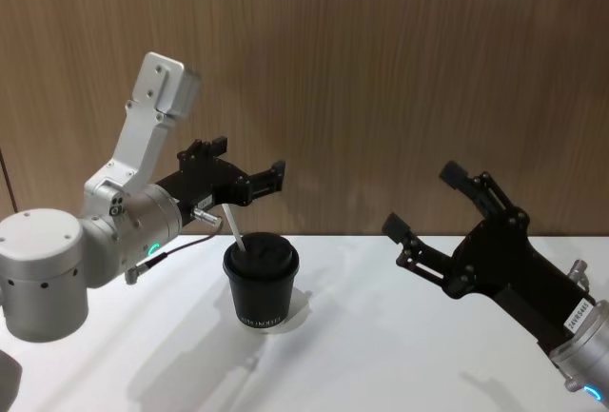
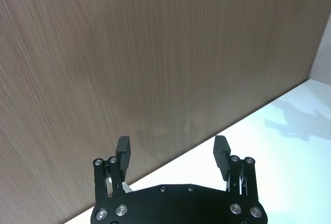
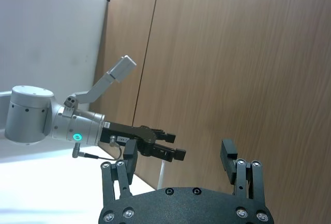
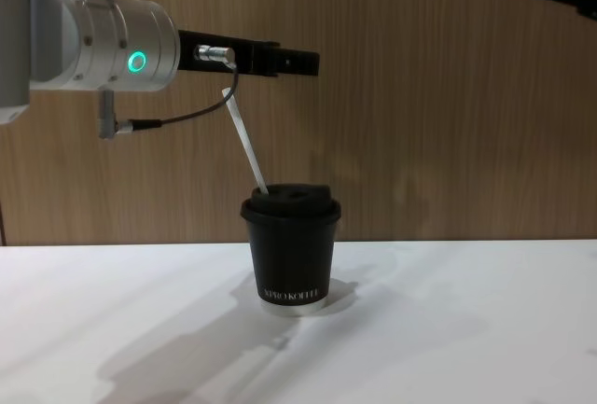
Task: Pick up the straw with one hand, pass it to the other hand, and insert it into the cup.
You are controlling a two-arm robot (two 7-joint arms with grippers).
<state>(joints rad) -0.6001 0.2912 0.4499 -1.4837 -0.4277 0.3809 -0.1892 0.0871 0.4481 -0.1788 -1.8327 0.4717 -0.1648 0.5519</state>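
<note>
Already the straw [image 1: 234, 229] stands in the cup [image 1: 261, 284], its lower end through the black lid and its stem leaning up toward the left of the head frame. That cup sits upright on the white surface [image 1: 381, 355] a little left of centre in the head view and at centre in the chest view, where its white lettering faces the camera and its white base rim touches the surface.

At upper left of the chest frame the left gripper [image 4: 280, 61], with silver wrist and green ring light, reaches level toward the right above the cup. In the head view it lies at centre left, just above and behind the lid. Its jaws are spread wide, seen plainly in the left wrist view, where they stand apart against the wood panel wall [image 2: 155, 53] with nothing between them. The straw's upper end lies close under the gripper's body; the jaws have no hold of it.

Over at lower right of the head frame the right gripper [image 1: 433, 207] hangs well apart from the cup, its jaws gaping and empty. The right wrist view shows these same jaws parted at the bottom of the frame.
</note>
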